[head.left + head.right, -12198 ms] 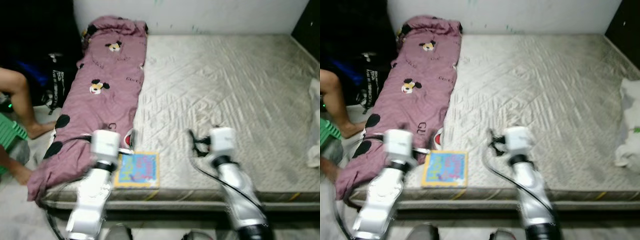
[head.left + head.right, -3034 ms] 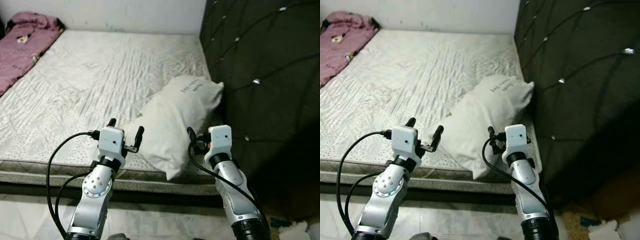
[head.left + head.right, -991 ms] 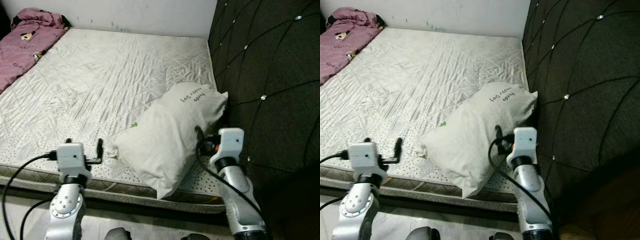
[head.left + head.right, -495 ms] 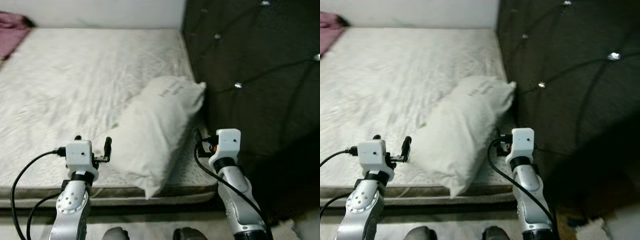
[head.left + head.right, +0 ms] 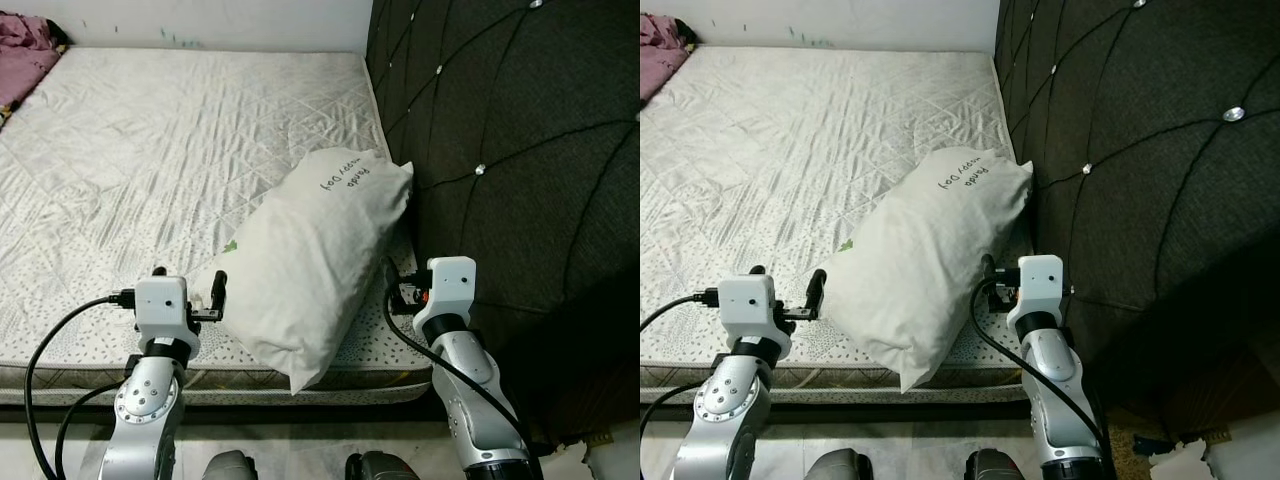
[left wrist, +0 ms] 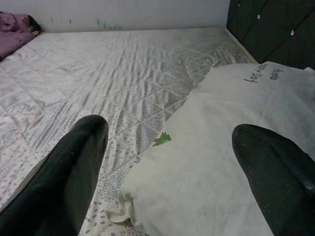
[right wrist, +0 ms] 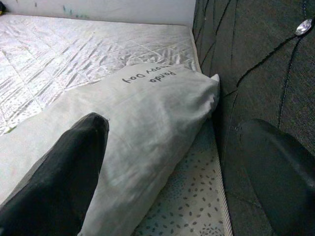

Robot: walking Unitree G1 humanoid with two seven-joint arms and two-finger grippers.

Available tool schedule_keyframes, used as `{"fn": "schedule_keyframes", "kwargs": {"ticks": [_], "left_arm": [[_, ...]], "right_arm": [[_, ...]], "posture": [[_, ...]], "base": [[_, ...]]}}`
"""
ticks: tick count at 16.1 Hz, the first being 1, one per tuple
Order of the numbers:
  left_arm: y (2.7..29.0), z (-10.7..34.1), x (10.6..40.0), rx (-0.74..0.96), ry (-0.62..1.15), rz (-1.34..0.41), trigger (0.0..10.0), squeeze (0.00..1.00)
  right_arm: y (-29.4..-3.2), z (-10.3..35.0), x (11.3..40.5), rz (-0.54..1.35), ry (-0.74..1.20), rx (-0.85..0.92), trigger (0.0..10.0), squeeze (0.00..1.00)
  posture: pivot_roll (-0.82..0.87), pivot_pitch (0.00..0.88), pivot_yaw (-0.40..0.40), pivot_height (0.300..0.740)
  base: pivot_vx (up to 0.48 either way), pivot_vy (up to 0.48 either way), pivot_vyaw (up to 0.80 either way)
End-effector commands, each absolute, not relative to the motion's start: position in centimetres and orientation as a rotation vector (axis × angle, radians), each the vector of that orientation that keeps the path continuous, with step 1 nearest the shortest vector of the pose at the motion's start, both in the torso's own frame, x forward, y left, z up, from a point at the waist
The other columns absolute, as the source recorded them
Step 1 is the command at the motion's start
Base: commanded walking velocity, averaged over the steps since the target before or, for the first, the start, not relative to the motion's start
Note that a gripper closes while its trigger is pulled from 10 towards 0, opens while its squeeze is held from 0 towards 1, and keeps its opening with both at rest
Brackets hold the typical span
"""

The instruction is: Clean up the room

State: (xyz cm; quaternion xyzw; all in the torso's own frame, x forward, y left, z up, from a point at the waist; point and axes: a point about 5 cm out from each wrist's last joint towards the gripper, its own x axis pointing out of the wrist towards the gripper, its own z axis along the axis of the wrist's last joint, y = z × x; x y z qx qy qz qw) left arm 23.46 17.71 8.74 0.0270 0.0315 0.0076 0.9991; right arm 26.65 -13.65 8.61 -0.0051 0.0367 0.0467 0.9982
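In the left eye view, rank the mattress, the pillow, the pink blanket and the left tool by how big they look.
1. mattress
2. pillow
3 and 4. left tool and pink blanket: similar. The blanket is far off and cut by the frame, so I won't rank them.

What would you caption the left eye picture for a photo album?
Both open grippers, left and right, flank a white pillow lying on the mattress beside a dark tufted headboard.

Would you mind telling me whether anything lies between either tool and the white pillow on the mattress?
Nothing visible does. The left tool and right tool sit open on either side of the white pillow, with only bare mattress around it.
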Motion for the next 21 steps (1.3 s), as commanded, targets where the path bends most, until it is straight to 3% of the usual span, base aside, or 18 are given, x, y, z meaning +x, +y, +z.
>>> {"fn": "schedule_keyframes", "kwargs": {"ticks": [1,13,21], "left_arm": [[17.48,8.92,23.56,0.048,0.060,-0.002,10.0,0.00],[17.23,8.93,23.84,0.037,0.064,-0.001,10.0,0.00],[17.70,8.82,23.78,0.014,0.075,0.041,10.0,0.00]], "right_arm": [[-13.50,9.02,26.82,0.106,0.059,-0.011,10.0,0.00],[-13.44,9.07,26.94,0.131,0.061,-0.009,10.0,0.00],[-13.20,8.96,26.97,0.165,0.073,-0.008,10.0,0.00]], "posture": [[0.05,0.107,0.004,0.736],[0.05,0.109,-0.002,0.622],[0.05,0.116,-0.005,0.622]], "base": [[0.000,0.000,0.00],[0.000,0.000,0.00],[0.000,0.000,0.00]]}}
